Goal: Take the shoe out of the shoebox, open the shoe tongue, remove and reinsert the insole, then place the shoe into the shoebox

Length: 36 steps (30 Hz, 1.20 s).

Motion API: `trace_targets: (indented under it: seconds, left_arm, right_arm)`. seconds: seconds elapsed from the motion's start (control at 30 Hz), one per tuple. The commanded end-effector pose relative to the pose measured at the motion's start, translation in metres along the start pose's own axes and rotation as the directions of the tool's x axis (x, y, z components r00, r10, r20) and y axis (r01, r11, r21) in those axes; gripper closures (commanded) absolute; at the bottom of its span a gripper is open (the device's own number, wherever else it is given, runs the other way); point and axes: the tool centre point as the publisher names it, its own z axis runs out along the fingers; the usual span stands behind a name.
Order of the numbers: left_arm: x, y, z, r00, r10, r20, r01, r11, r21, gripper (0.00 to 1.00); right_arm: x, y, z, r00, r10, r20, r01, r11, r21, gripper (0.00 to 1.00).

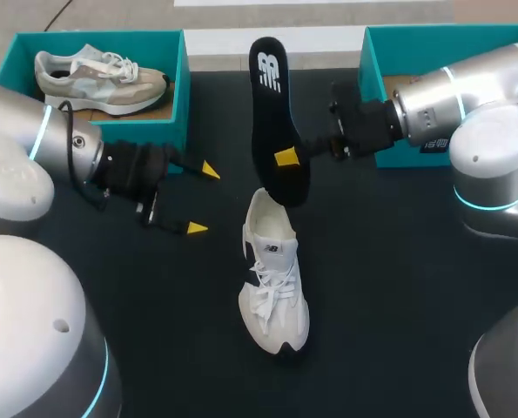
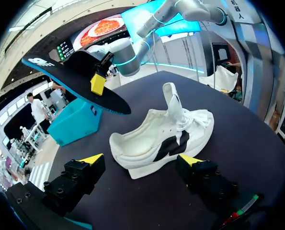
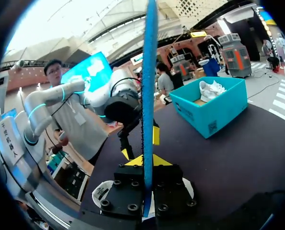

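The shoe (image 1: 274, 283) lies on the table (image 1: 398, 296) near its middle, toe toward the robot and heel away. Above and just beyond the shoe's heel is the insole (image 1: 272, 113), pinched between the 2 fingers of the right gripper (image 1: 286, 158), which comes in from the shoe's right. The insole's near end is over the heel and its far end points away from the shoe. To the shoe's left, apart from it, is the left gripper (image 1: 202, 198), its 2 fingers spread and pointing toward the shoe. Beyond the shoe, the left shoebox (image 1: 182, 78) stands far to its left with a second shoe (image 1: 97, 80) inside. The right shoebox (image 1: 372, 61) stands far to its right, behind the right arm.
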Motion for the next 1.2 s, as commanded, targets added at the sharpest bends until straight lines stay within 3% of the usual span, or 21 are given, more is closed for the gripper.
trace_targets:
  seconds: [0.03, 0.17, 0.63, 1.2]
  left_arm:
    - [0.012, 0.005, 0.011, 1.000, -0.018, 0.019, 0.019, 0.999, -0.028, 0.00]
    - [0.017, 0.014, 0.018, 1.000, 0.004, 0.004, -0.004, 0.995, -0.097, 0.00]
    - [0.016, 0.019, 0.047, 0.996, -0.059, 0.073, 0.064, 0.995, -0.071, 0.00]
    - [0.010, 0.020, 0.051, 0.994, -0.069, 0.086, 0.074, 0.996, -0.056, 0.00]
  right_arm:
    - [0.002, 0.005, 0.001, 1.000, 0.003, 0.005, -0.003, 1.000, 0.013, 1.00]
    - [0.002, 0.005, 0.001, 1.000, 0.003, 0.005, -0.003, 1.000, 0.013, 1.00]
    - [-0.018, -0.012, 0.031, 1.000, -0.027, -0.005, 0.027, 0.998, -0.055, 1.00]
    - [-0.021, -0.034, 0.053, 0.998, -0.024, -0.066, 0.019, 0.997, -0.081, 1.00]
